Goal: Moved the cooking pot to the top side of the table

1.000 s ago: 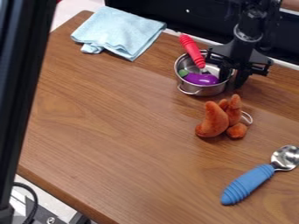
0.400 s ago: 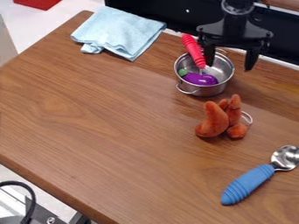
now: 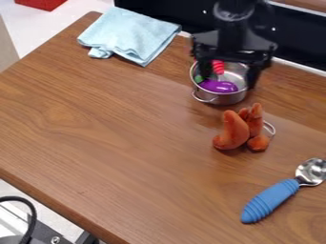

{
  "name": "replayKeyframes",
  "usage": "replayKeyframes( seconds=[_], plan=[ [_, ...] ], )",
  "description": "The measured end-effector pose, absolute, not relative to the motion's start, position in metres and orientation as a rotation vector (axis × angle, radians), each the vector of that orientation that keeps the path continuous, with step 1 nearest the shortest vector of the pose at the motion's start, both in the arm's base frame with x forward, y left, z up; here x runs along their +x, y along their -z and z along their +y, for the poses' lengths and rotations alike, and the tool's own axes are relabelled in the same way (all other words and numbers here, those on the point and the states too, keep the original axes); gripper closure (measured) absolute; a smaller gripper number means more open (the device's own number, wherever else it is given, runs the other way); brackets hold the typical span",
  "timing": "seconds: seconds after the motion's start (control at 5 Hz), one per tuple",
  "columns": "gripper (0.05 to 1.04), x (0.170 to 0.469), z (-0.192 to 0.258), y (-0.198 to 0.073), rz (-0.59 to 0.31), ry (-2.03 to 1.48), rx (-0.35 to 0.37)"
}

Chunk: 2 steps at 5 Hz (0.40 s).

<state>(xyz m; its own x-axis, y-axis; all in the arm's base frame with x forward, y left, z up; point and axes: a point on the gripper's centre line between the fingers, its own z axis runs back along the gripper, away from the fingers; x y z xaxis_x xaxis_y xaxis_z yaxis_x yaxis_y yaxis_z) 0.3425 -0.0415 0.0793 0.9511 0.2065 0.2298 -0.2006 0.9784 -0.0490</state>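
Pot [image 3: 221, 99] is set near the top edge of the table [image 3: 127, 128], so the move looks about done. Maybe just the gripper [image 3: 229, 81] is left to be taken away. Its jaws are spread wide near the table's top edge; whether the rim is touched cannot be told. The pot is made of thin, shiny, round metal. A smooth, fat purple eggplant [image 3: 218, 86] is held inside.

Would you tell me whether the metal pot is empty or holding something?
Holding something: the pot has a purple toy eggplant and a red-handled utensil in it.
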Motion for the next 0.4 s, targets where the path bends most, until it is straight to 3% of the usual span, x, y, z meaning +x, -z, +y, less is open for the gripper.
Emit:
replayKeyframes(
  seconds=[0.4],
  plan=[
    [0.085, 0.295, 0.014, -0.078, -0.198, -0.268, -0.019]
  ],
)
